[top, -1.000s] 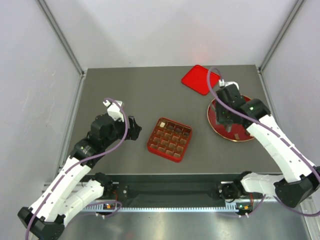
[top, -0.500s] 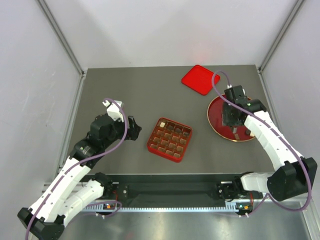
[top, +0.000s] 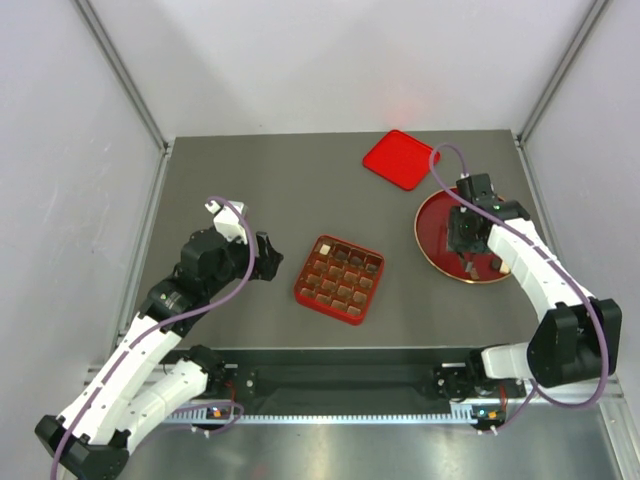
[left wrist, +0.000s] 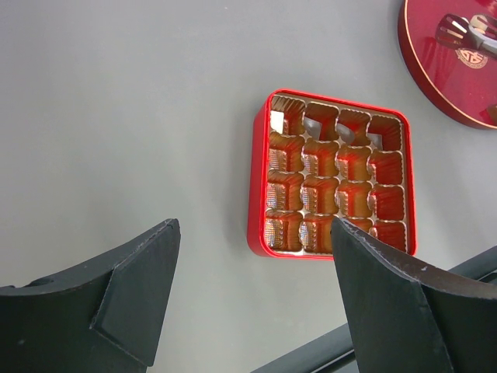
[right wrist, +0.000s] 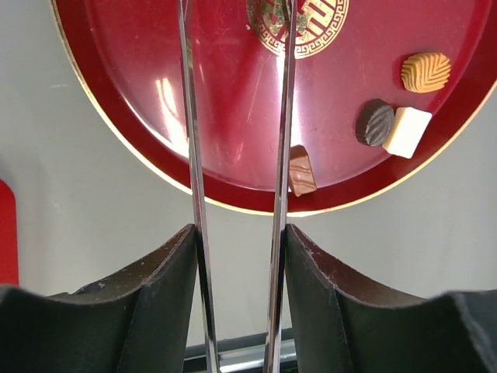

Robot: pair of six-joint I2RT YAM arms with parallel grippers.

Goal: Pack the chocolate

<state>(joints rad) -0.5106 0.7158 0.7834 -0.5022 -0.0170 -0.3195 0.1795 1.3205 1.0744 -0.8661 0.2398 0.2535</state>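
Right pincer point(top: 466, 256) shifted right; chocolate point(right wrist: 374, 122) brown, tan, cream

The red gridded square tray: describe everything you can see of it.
The red gridded square tray looks like glossy plastic with rounded corners, divided four by four into cells with crinkled golden walls. It lies flat on the grey table, turned askew, nothing touching it. One corner cell holds a cream-white piece; the others' contents are unclear.

White arms point(top: 140, 352), black joints point(top: 205, 262), seemingly purple cables point(top: 246, 240).
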